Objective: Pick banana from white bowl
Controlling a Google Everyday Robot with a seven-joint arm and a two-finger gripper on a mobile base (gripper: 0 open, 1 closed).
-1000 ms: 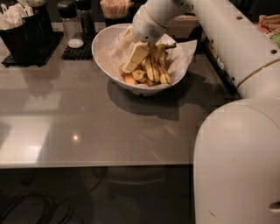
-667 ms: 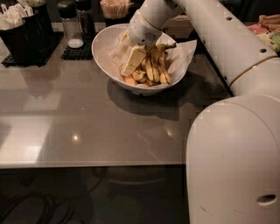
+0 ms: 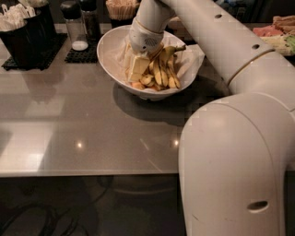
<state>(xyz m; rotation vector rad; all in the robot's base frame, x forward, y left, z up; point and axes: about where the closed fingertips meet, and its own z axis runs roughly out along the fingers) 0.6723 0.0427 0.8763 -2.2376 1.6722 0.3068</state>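
The white bowl (image 3: 107, 51) stands at the back middle of the grey table (image 3: 69, 124), lined with crinkled white paper. Several yellow bananas (image 3: 165, 70) lie bunched in its right half, stems pointing to the far right. My gripper (image 3: 137, 70) reaches down from the white arm (image 3: 193, 32) into the bowl, on the left side of the bunch and touching it. The wrist hides the bowl's far rim behind it.
A black caddy with white utensils (image 3: 23, 32) stands at the back left. Two shakers (image 3: 73, 27) on a black mat (image 3: 83, 54) and a holder of sticks (image 3: 122, 9) stand behind the bowl. Food packets (image 3: 281, 32) lie at the far right. My arm's large base link (image 3: 230, 170) fills the right foreground.
The gripper stays inside the bowl against the bananas. The arm's large links have swung a little to the left and cover more of the right side.
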